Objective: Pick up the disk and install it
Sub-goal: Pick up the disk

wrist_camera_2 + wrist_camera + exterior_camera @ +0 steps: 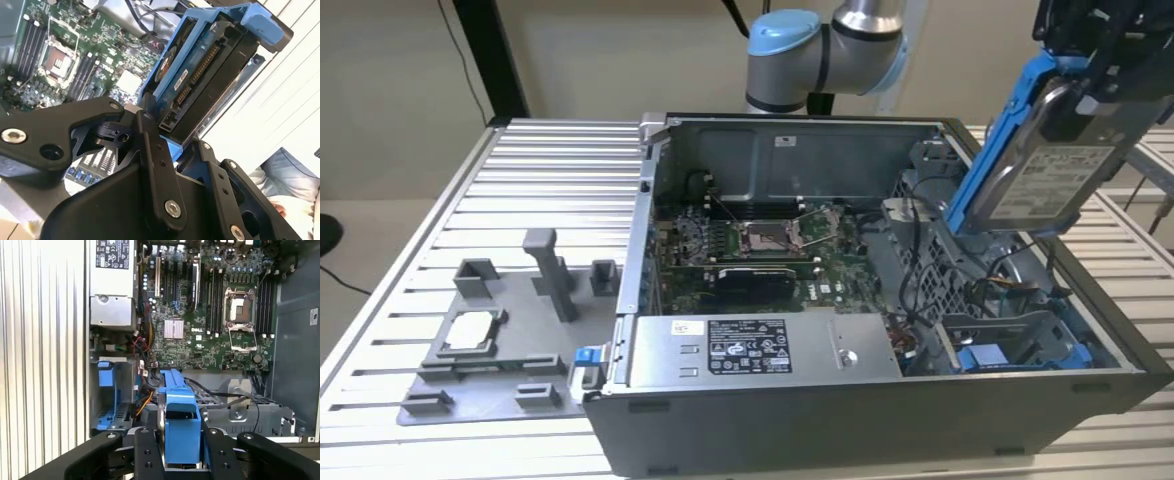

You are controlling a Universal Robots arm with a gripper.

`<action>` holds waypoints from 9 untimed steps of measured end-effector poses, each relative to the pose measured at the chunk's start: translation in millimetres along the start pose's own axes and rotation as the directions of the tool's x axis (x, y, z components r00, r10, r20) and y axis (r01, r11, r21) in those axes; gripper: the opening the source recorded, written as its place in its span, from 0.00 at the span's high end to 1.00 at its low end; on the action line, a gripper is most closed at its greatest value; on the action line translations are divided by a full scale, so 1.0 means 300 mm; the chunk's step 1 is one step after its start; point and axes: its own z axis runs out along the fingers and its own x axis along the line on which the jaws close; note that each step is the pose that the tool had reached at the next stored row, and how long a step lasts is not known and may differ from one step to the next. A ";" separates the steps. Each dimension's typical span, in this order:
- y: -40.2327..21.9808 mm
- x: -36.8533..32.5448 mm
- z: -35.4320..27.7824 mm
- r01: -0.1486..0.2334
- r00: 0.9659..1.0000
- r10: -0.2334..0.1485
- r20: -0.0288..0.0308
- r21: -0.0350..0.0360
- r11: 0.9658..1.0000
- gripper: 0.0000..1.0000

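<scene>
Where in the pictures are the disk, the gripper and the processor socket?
the disk [1047, 170]: exterior view, on its white label.
the gripper [178, 437]: first wrist view, midway between its fingertips, which clamp the disk's blue carrier.
the processor socket [767, 238]: exterior view, on the socket's middle.

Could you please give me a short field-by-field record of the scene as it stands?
gripper: shut on the disk, jaws either side of its blue carrier
disk: held aloft, tilted, over the open computer case
computer case: lid off, motherboard exposed
chip: on the grey fixture, exterior view's left of the case
</scene>
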 end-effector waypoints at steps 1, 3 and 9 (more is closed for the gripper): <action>-0.001 0.010 -0.001 0.000 1.000 0.000 0.000 0.000 1.000 1.00; -0.001 0.030 -0.002 0.000 1.000 0.000 0.000 0.000 1.000 1.00; -0.004 0.094 -0.007 0.000 1.000 0.000 0.000 0.000 1.000 1.00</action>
